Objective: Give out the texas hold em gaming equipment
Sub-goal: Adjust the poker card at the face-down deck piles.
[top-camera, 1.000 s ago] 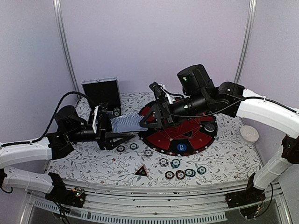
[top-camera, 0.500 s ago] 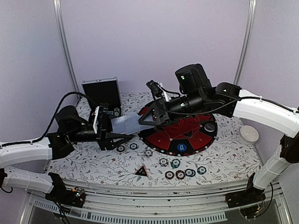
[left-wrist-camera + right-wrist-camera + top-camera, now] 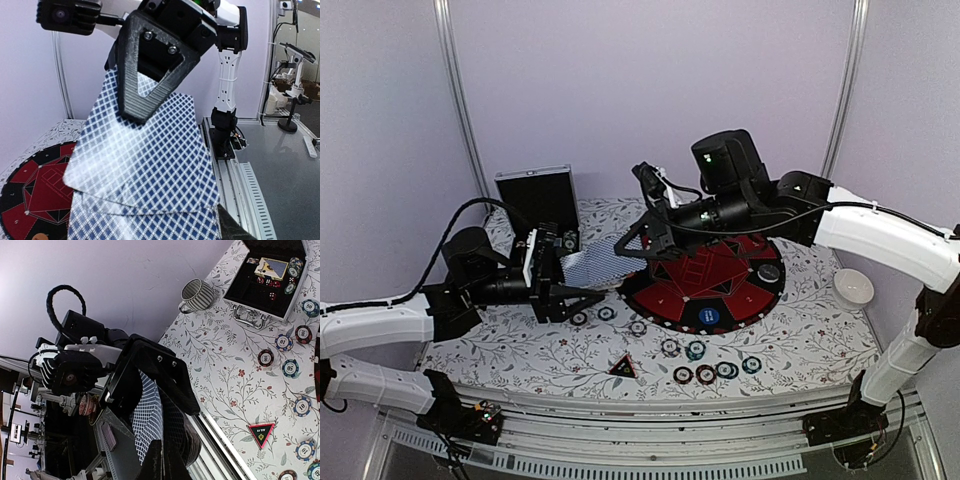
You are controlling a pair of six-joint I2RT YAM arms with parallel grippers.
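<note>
Jaws of the right gripper [image 3: 630,247] pinch the top card [image 3: 150,150]; left gripper [image 3: 570,272] clamps the deck [image 3: 145,222].

The floral table [image 3: 800,345] carries a round mat [image 3: 665,298], scattered poker chips [image 3: 706,374], red-black triangle [image 3: 622,367], black case [image 3: 535,200], white bowl [image 3: 853,287].

Even, bright indoor light, soft shadows, close-up playing cards [image 3: 145,165] slightly blurred
</note>
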